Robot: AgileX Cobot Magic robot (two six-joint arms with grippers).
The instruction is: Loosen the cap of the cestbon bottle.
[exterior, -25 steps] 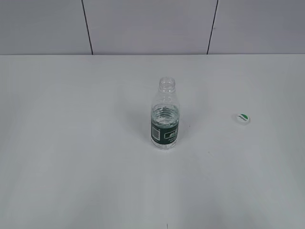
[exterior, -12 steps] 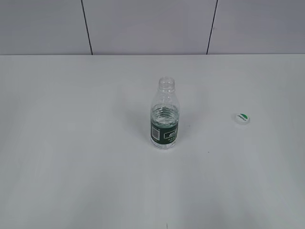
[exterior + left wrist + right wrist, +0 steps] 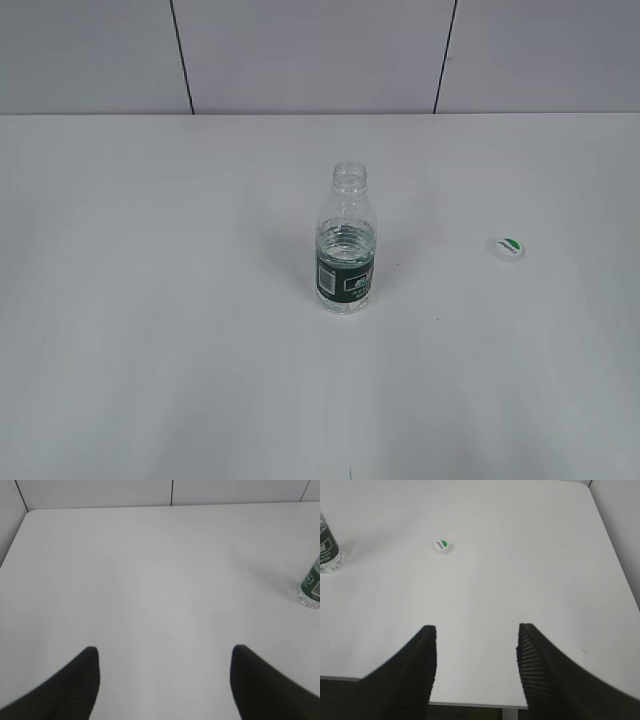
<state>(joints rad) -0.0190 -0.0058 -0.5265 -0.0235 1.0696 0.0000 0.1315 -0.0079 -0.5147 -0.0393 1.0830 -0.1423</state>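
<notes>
The cestbon bottle stands upright in the middle of the white table, its neck open with no cap on it. It also shows at the right edge of the left wrist view and the left edge of the right wrist view. The white cap with a green mark lies flat on the table to the bottle's right, also seen in the right wrist view. My left gripper is open and empty, well left of the bottle. My right gripper is open and empty, near the table's front edge. Neither arm shows in the exterior view.
The white table ends at a grey panelled wall at the back. Its front edge shows below my right gripper and its right edge runs along the right wrist view.
</notes>
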